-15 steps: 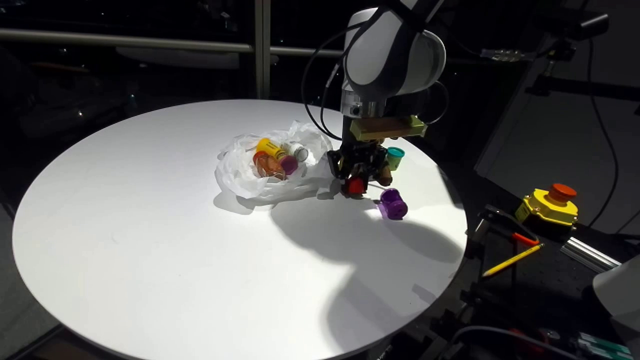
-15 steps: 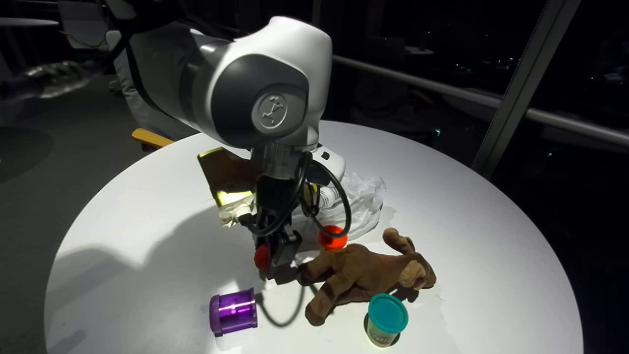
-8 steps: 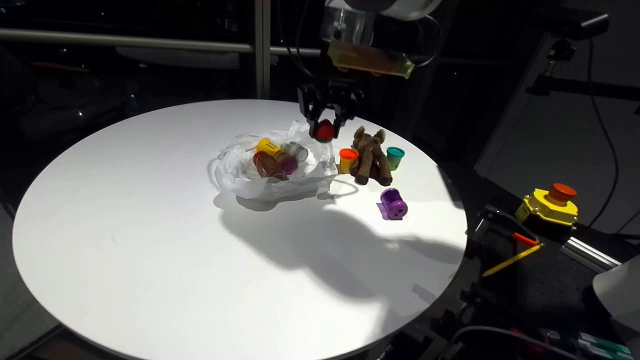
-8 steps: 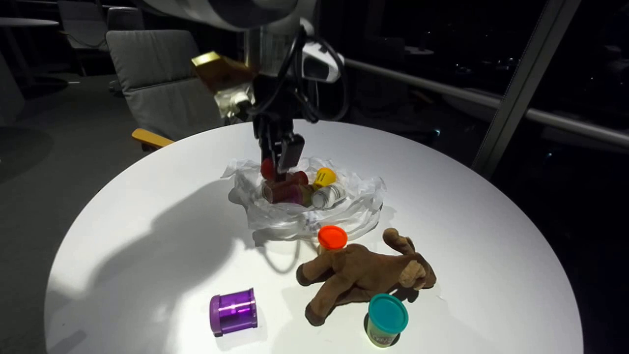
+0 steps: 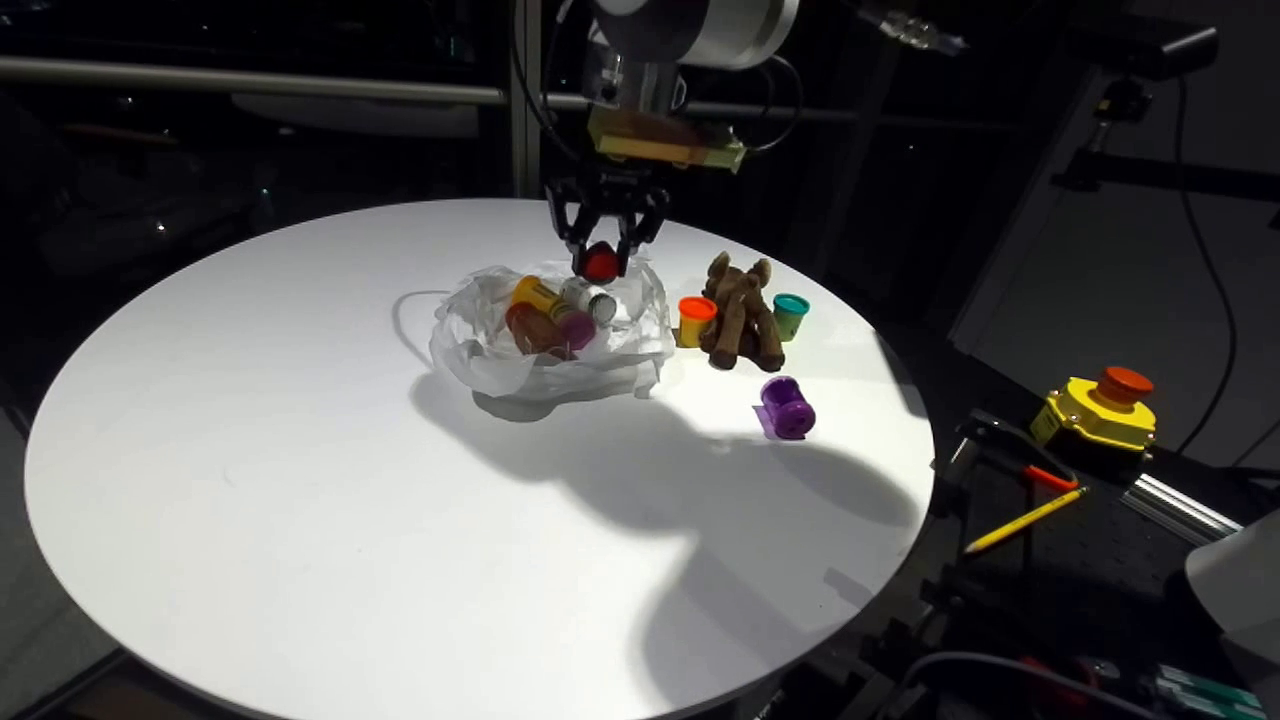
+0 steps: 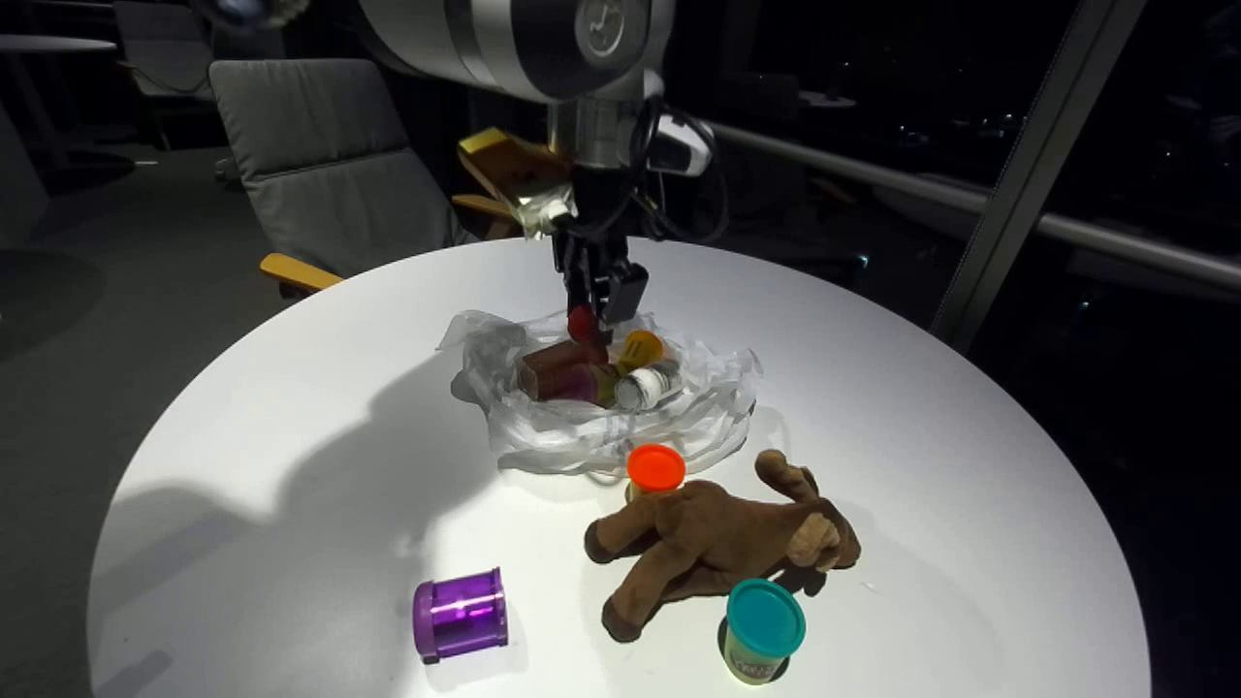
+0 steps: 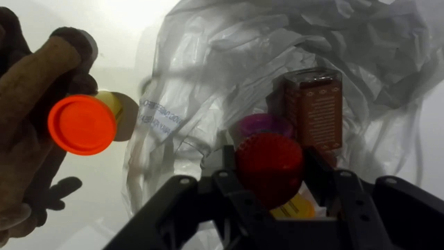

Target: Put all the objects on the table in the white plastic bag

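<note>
Below the fingers (image 7: 317,177), clamped on a red object (image 7: 269,165), lies the white bag (image 7: 246,59) holding a brown container (image 7: 315,114), while an orange-lidded tub (image 7: 83,125) stands to one side.

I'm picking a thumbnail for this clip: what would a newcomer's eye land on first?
Probably the red object held in the gripper over the white plastic bag. Next, the brown plush animal lying on the white table between the orange-lidded tub and the teal-lidded tub. The shiny purple container, on its side apart from them, might catch the eye too.
</note>
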Robot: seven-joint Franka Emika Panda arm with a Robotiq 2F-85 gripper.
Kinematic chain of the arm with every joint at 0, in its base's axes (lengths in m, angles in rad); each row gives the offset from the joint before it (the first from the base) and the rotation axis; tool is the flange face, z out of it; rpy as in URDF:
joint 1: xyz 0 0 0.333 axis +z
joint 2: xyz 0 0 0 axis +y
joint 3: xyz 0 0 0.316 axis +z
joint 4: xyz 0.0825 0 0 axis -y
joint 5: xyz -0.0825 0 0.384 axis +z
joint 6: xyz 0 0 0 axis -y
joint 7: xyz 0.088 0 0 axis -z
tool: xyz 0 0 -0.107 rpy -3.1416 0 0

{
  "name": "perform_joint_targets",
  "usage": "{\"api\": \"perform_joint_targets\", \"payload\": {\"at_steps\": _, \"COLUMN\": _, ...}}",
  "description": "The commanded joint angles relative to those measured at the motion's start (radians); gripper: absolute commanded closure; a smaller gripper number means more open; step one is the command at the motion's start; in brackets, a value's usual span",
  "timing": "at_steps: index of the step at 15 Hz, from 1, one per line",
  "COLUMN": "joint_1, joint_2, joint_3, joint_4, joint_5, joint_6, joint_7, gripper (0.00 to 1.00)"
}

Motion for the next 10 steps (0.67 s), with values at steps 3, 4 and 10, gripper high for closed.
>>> {"api": "perform_joint_targets", "payload": {"at_steps": 3, "joint_1": -0.024, "joint_2": 0.159, "joint_3": 0.006, "joint_4": 0.140, "joint_5": 0.022, "joint_6": -0.067, "joint_7": -0.011, "gripper": 0.74}}
{"api": "perform_joint_targets", "payload": {"at_steps": 4, "joint_1": -0.024, "joint_2": 0.163, "joint_3": 0.002, "joint_4": 0.139, "joint_5": 0.020, "joint_6": -0.074, "joint_7": -0.009, "gripper": 0.74}}
{"api": "perform_joint_targets", "payload": {"at_steps": 10, "joint_1": -0.026, "joint_2": 0.080, "joint_3": -0.007, "joint_4": 0.090, "joint_5": 0.004, "joint_6": -0.123, "joint_7": -0.031, "gripper": 0.01}}
